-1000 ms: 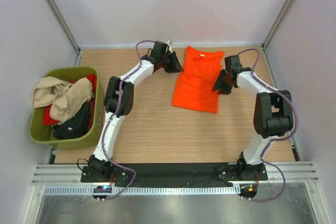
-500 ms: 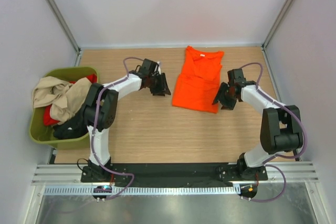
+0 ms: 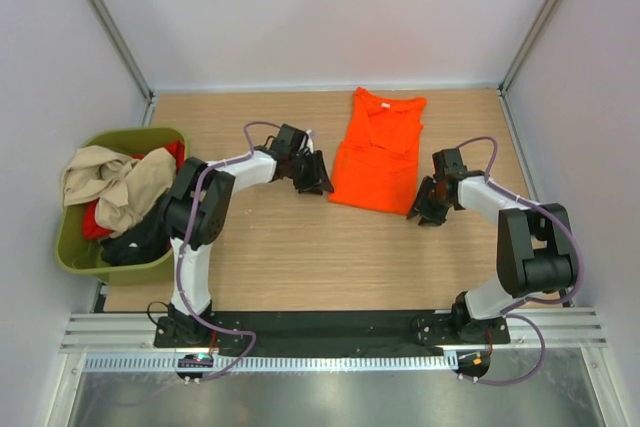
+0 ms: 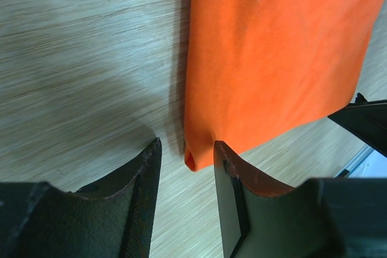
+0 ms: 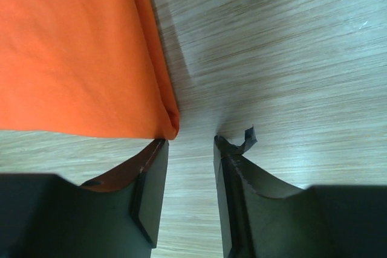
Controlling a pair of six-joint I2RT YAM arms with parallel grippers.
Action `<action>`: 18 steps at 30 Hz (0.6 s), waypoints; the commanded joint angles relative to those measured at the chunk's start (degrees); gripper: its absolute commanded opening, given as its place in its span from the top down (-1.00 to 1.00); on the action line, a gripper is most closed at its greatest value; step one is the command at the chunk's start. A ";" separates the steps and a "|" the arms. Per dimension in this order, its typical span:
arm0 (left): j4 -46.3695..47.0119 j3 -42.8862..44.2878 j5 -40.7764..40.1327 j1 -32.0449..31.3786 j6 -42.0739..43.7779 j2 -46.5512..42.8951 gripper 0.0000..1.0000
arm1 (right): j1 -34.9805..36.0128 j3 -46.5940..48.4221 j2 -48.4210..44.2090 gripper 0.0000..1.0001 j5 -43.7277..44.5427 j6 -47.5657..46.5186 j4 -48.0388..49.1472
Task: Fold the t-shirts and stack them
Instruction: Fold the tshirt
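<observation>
Top: orange t-shirt (image 3: 378, 152) flat on surface (image 3: 280, 257). Olive tub (image 3: 75, 252) holding beige, red, black shirts (image 3: 115, 197) sits well left of it. Left pincer (image 3: 315, 185) at its near-left corner, right pincer (image 3: 423, 215) at near-right.
Left wrist: jaws spread, corner between them, unpinched.
Right wrist: jaws spread over bare wood, corner just beside one finger.

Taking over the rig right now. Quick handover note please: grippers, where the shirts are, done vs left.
Left gripper: open, low at the near-left corner of the orange t-shirt. The corner lies between the fingertips, not pinched.
Right gripper: open, at the near-right corner. The cloth is beside one finger, not held.
Orange t-shirt: flat on the table, neck at the far end, sides apparently folded in.
Beige t-shirt, red t-shirt, black t-shirt: heaped in the green tub at left.
Left: fold orange end to end, then fold and stack the rest.
</observation>
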 commanded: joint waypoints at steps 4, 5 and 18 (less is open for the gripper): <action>3.90 -1.08 2.00 -0.69 -0.87 0.98 0.16 | 0.26 -0.66 -2.22 0.15 1.10 -1.05 1.84; 3.90 -1.17 2.00 -0.69 -0.87 1.16 0.16 | 0.26 -0.75 -2.75 0.14 0.57 -1.05 2.01; 3.81 -1.70 1.39 -1.22 -1.40 2.56 0.36 | 0.26 0.65 -0.56 -0.01 -1.37 0.53 3.51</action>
